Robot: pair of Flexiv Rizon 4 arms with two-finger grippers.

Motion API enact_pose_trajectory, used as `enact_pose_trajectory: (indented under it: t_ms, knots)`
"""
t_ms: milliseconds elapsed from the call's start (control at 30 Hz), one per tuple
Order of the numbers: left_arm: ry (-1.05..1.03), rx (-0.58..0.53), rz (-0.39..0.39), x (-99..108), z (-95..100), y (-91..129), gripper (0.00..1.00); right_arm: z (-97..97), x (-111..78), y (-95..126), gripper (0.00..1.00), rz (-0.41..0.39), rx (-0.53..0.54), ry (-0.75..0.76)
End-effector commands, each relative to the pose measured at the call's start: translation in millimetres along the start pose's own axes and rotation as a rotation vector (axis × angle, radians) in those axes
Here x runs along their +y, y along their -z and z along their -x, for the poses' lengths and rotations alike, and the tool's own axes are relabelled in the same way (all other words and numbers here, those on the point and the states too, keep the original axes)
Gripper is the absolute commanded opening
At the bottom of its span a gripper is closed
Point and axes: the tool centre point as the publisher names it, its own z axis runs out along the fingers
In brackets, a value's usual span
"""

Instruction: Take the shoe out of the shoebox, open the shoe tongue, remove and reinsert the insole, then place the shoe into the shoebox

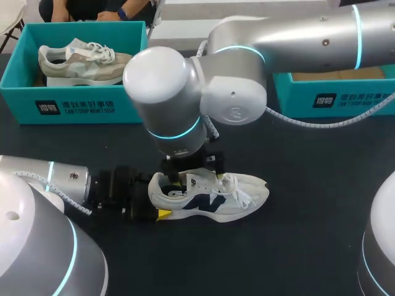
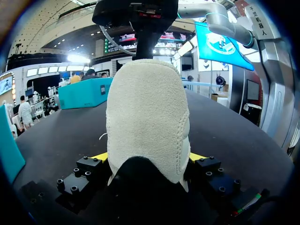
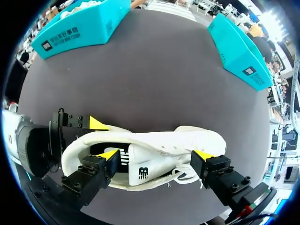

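A white shoe (image 1: 234, 194) (image 3: 187, 138) with a dark side logo stands upright on the black table, toe to the right. My left gripper (image 1: 157, 198) (image 2: 149, 157) (image 3: 91, 140) comes in low from the left and is shut on the shoe's suede heel (image 2: 147, 108), one yellow tip on each side. My right gripper (image 1: 185, 174) (image 3: 155, 155) hangs over the shoe from above and is open wide. One of its fingers (image 3: 107, 157) dips into the shoe's dark opening behind the tongue. Its other finger (image 3: 205, 157) is beside the top of the laces.
A teal shoebox (image 1: 74, 105) (image 3: 79, 28) stands at the back left with a second, beige shoe (image 1: 80, 61) inside. Another teal box (image 1: 333, 98) (image 3: 239, 51) stands at the back right. My right arm's bulky wrist (image 1: 166, 86) hangs over the table's middle.
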Motion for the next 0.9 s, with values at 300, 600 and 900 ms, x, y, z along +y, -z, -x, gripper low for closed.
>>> enact_pose_trajectory:
  t_ms: [300, 600, 900]
  knots:
    - [0.000, -0.003, 0.004, 0.1, -0.8, 0.5, 0.00, -7.8, -13.2, -11.0, 1.00, -0.036, -0.170, -0.043]
    - [0.000, -0.003, 0.004, 0.1, -0.8, 0.5, 0.00, 10.4, -20.0, -5.6, 1.00, -0.066, -0.253, -0.062]
    - [0.000, -0.003, 0.004, 0.1, -0.8, 0.5, 0.00, 30.1, -23.6, 6.9, 1.00, -0.075, -0.283, -0.081]
